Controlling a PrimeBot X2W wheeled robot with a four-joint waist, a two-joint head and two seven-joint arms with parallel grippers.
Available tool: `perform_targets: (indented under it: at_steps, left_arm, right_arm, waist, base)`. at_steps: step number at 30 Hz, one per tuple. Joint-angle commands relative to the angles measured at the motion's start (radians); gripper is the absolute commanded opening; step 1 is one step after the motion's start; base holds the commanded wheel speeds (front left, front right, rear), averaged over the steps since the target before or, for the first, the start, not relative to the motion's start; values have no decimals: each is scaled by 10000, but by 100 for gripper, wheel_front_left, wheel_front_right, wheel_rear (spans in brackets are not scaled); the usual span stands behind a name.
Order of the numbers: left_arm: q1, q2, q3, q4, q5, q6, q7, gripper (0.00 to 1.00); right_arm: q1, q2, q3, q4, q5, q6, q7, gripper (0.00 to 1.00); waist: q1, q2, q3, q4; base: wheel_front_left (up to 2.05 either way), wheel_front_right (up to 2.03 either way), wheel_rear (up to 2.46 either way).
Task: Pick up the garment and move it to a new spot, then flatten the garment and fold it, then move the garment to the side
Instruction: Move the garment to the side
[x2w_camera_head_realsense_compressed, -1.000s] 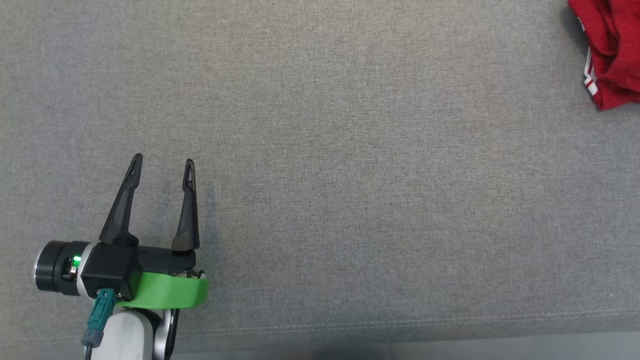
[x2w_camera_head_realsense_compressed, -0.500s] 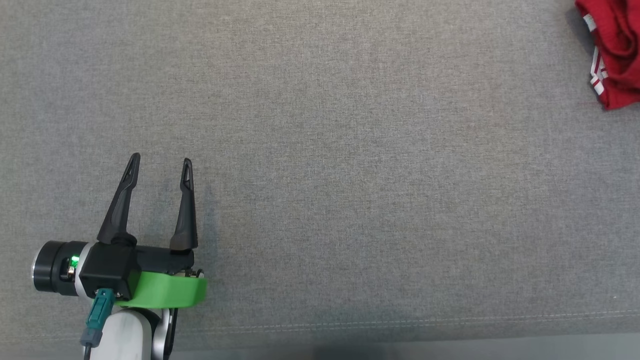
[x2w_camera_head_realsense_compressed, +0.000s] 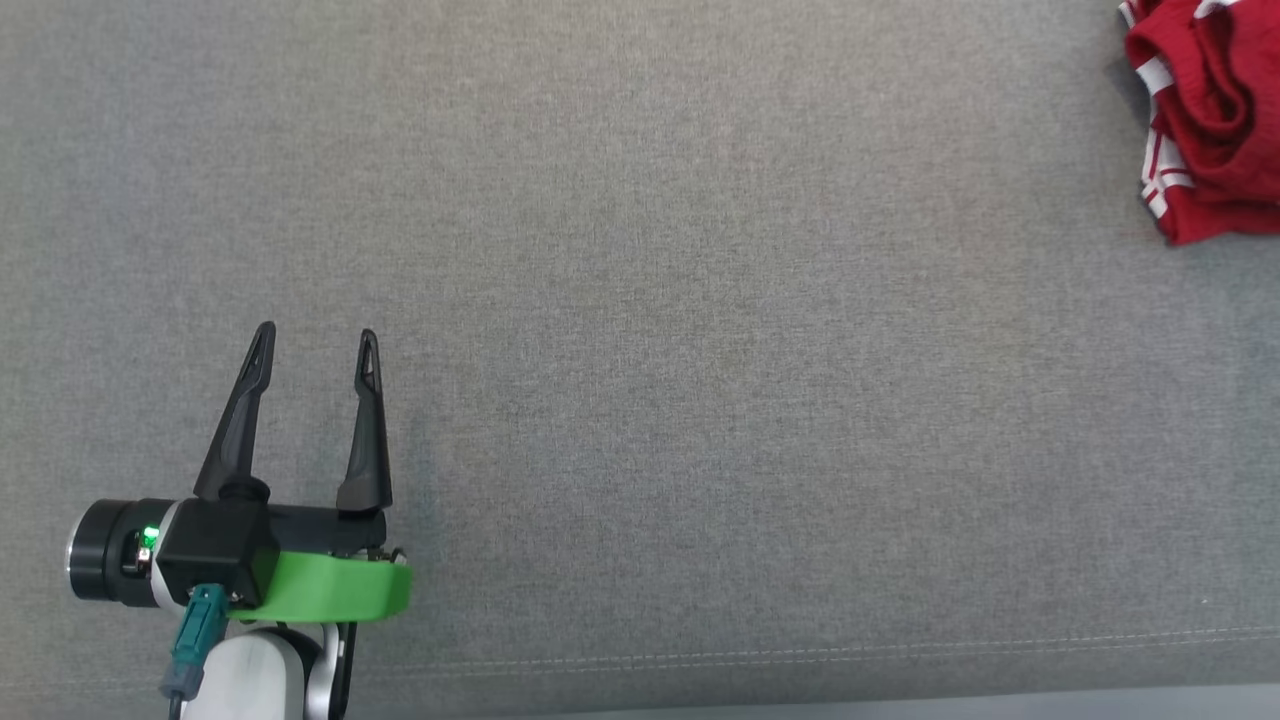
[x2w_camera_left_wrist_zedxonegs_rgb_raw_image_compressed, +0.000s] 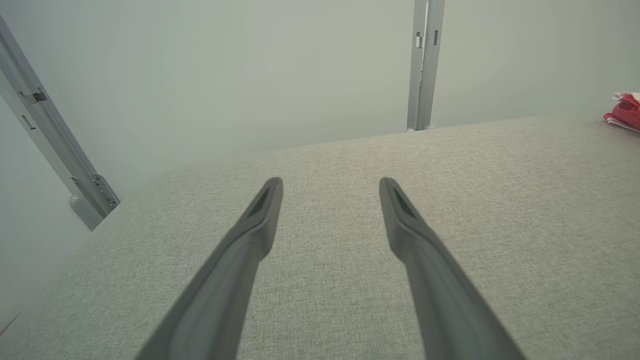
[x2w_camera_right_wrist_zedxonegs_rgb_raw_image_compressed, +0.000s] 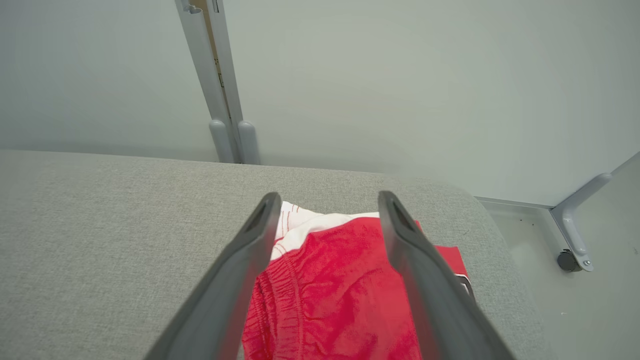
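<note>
We see the garment (x2w_camera_head_realsense_compressed: 1205, 140), red with white stripes and bunched up, lying at the far upper right of the grey fabric-covered bench (x2w_camera_head_realsense_compressed: 700, 300) in the head view, close to the bench's rounded end in the right wrist view. Our right gripper (x2w_camera_right_wrist_zedxonegs_rgb_raw_image_compressed: 327, 200) hangs over it with its fingers spread wide, nothing pinched between them and red cloth showing in the gap. Our left gripper (x2w_camera_head_realsense_compressed: 315, 338) sits well apart at the lower left over bare bench, fingers likewise wide and empty.

One garment (x2w_camera_head_realsense_compressed: 1212, 120), perhaps shorts; one left gripper (x2w_camera_head_realsense_compressed: 316, 335), one right gripper (x2w_camera_right_wrist_zedxonegs_rgb_raw_image_compressed: 327, 198).
</note>
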Motion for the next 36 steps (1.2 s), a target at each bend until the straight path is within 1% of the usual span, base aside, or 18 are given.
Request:
perform_targets:
  at_steps: [1, 3, 4, 6, 9, 12, 17, 21, 26, 32, 35, 36]
  left_arm:
    - [129, -10, 53, -7, -29, 71, -21, 100]
    - [195, -30, 62, 37, -55, 67, -21, 100]
    - [281, -46, 96, 74, -87, 81, -21, 100]
    - [426, -68, 133, 138, -102, 92, -20, 100]
    - [555, -89, 205, 183, -171, 114, -21, 100]
    - [720, -107, 294, 175, -202, 96, -21, 100]
    - [845, -136, 362, 264, -211, 28, -21, 100]
    - [988, -158, 362, 359, -227, -21, -20, 100]
    - [1169, -173, 424, 499, -257, -58, -20, 100]
    - [1365, -198, 556, 684, -338, 72, -20, 100]
    - [1479, -213, 632, 777, -365, 160, -20, 100]
    - [1479, -213, 632, 777, -365, 160, -20, 100]
  right_arm:
    - [246, 80, -61, 14, 104, -3, -296, 100]
    - [541, 346, -140, 14, 222, -3, -877, 100]
    - [820, 608, -157, 6, 256, -3, -1375, 100]
    - [1041, 842, -294, 16, 340, -3, -1872, 100]
    - [1404, 1243, -475, -38, 164, -3, -2283, 100]
    - [1600, 1635, -1250, -183, -100, -3, -2367, 100]
    - [2699, 2327, -3255, -963, -1408, -3, -2371, 100]
    - [3895, 2915, -4947, -1801, -2782, -3, -2372, 100]
    - [5521, 3742, -6766, -3022, -4507, -3, -2375, 100]
    - [7094, 4598, -7968, -4057, -5937, -3, -2375, 100]
    - [7699, 4951, -8383, -4439, -6417, -3, -2375, 100]
    - [7699, 4951, -8383, -4439, -6417, -3, -2375, 100]
  waist:
    - [0, 0, -379, -65]
    - [0, 0, -633, -91]
    - [0, 0, -887, -121]
    - [0, 0, -1132, -162]
    - [0, 0, -1453, -259]
    - [0, 0, -1700, -371]
    - [0, 0, -2066, -463]
    - [0, 0, -2378, -437]
    - [0, 0, -2733, -452]
    - [0, 0, -3073, -488]
    - [0, 0, -3247, -525]
    - [0, 0, -3247, -525]
  base:
    - [0, 0, 0]
    - [0, 0, 0]
    - [0, 0, 0]
    - [0, 0, 0]
    - [0, 0, 0]
    - [0, 0, 0]
    - [0, 0, 0]
    - [0, 0, 0]
    - [0, 0, 0]
    - [0, 0, 0]
    - [0, 0, 0]
    - [0, 0, 0]
